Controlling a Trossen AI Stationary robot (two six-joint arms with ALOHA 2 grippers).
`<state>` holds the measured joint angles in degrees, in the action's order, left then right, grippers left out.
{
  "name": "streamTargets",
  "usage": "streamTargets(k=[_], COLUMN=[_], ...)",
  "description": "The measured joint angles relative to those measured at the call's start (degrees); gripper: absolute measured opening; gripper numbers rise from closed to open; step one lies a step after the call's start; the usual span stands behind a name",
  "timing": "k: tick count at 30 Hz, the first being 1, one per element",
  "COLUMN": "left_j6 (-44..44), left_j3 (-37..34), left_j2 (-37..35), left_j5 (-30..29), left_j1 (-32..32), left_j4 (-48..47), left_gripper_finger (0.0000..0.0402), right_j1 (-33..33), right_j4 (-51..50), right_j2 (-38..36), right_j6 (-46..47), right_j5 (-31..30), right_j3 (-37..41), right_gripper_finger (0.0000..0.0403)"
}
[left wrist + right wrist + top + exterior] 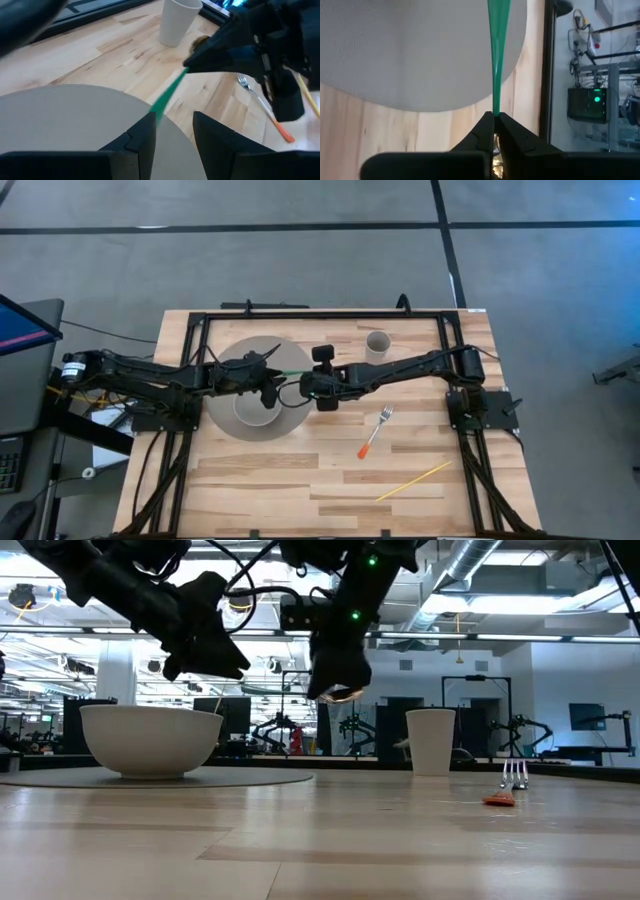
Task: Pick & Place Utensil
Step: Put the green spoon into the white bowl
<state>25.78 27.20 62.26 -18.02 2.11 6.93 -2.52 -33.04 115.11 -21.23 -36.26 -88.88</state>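
A slim green utensil [291,372] hangs in the air between my two grippers, above the edge of a round grey mat [225,360]. My right gripper [495,116] is shut on its narrow end. My left gripper [172,117] is open at the utensil's [167,95] other end, over the mat near a white bowl [255,410] that stands on it. In the low view both grippers hover well above the table, the left [205,645] over the bowl [150,740], the right [335,685] beside it. My right gripper pinches the green utensil's narrow end [496,107] between its two fingertips. It comes slanting down from the table's right, with the fingers along the utensil. The utensil is lifted clear and reaches out over the mat. My left gripper: the utensil's far end [159,111] ends at one open finger [145,132]; whether they touch, I cannot tell.
A white cup [377,343] stands toward the far edge, right of the grippers. A fork with an orange handle [375,432] and a thin yellow stick [413,480] lie on the wood toward the near right. The black frame rail [320,315] runs along the far edge.
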Motion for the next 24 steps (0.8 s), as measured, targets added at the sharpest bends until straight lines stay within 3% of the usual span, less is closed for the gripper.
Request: streamTargets(k=[9, 24], left_j6=[0.2, 1.1], left_j3=[0.0, 0.0], left_j2=[0.1, 0.1], left_j5=[0.0, 0.2], left_j1=[1.6, 1.6], left_j4=[-0.3, -1.0], left_gripper_finger=[0.0131, 0.0123], right_j1=[-0.3, 0.2], right_j4=[0.1, 9.2], right_j2=[0.0, 0.0], right_j6=[-0.2, -6.2], right_j5=[0.0, 0.1], right_j3=[0.0, 0.0], right_gripper_finger=[0.0007, 0.0010])
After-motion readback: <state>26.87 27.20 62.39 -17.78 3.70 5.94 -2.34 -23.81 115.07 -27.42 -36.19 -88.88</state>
